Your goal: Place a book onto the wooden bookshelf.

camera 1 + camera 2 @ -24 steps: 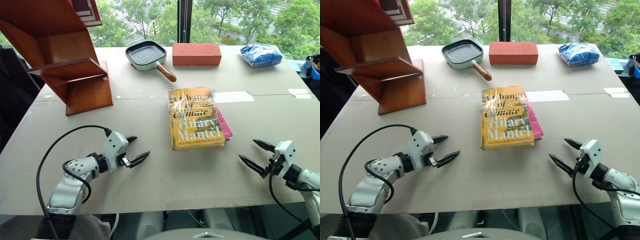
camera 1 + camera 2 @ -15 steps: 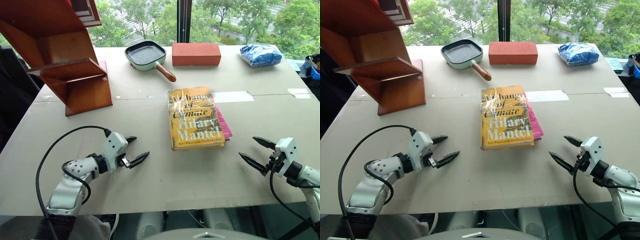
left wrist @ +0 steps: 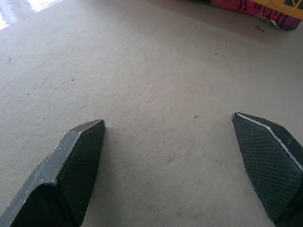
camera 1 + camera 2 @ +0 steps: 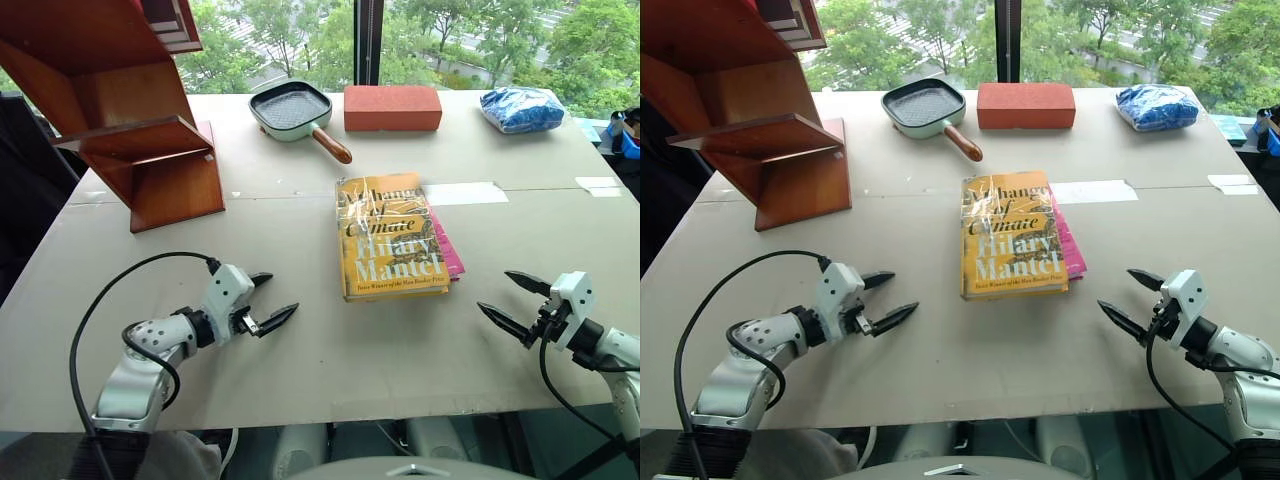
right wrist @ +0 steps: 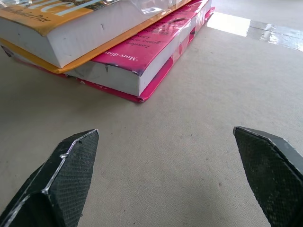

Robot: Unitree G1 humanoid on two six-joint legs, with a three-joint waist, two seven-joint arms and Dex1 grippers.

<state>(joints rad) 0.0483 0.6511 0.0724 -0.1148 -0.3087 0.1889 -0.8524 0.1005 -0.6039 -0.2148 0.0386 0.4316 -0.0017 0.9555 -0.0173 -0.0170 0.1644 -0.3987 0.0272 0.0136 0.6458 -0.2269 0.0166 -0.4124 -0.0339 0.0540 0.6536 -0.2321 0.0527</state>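
Approaching: yellow Hilary Mantel book [image 4: 389, 237], stacked on pink book [image 4: 450, 255].
Grippers: left gripper [image 4: 268, 301], right gripper [image 4: 508, 303] both spread, empty.
Tip: lift top book only; wooden bookshelf [image 4: 140, 130] is far-left of it.

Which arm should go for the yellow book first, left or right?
Probably the right. The book lies atop a pink book, closer to the open right gripper than the open left gripper; its edge faces the right fingers directly.

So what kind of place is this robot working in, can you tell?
Probably a lab or office test area on an upper floor. A big table covered in grey board stands by a tall window that looks down on treetops, with unrelated props laid out: a grill pan, a brick block, books.
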